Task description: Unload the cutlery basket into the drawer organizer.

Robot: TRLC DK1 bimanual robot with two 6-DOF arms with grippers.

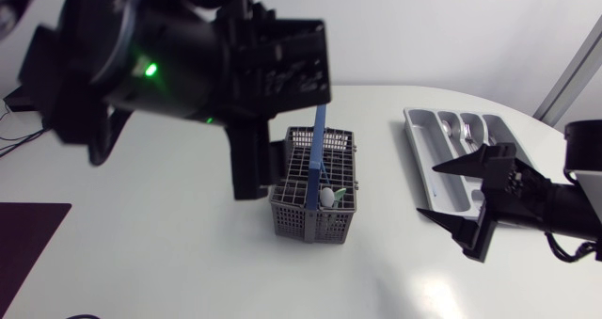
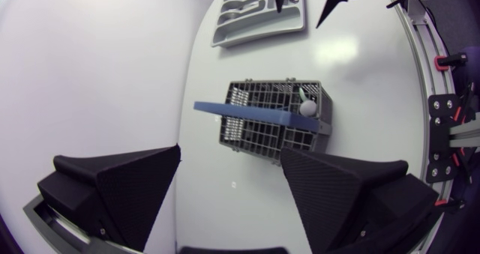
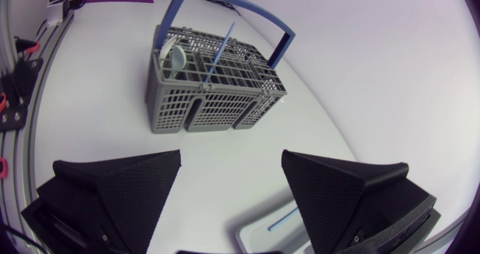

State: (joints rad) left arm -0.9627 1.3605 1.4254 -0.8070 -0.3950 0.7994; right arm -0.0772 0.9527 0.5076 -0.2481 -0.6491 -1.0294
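The grey cutlery basket (image 1: 301, 220) with a blue handle (image 1: 317, 154) stands mid-table. A white spoon (image 1: 326, 197) and a green-handled piece (image 1: 339, 191) stick out of its near right corner. In the right wrist view a thin blue stick (image 3: 221, 52) leans across the basket (image 3: 214, 104). My left arm (image 1: 188, 55) hangs high over the basket's left side; its gripper (image 2: 231, 150) is open and holds nothing, with the basket (image 2: 255, 138) below and ahead. My right gripper (image 1: 428, 190) is open and bare between basket and grey organizer (image 1: 411, 121).
Metal cutlery (image 1: 461, 131) lies in the organizer's far compartments. A blue piece (image 3: 281, 222) lies in the organizer corner (image 3: 251, 235) under my right gripper (image 3: 232, 155). A dark mat (image 1: 23, 239) sits at the table's left edge. Bare white table lies in front of the basket.
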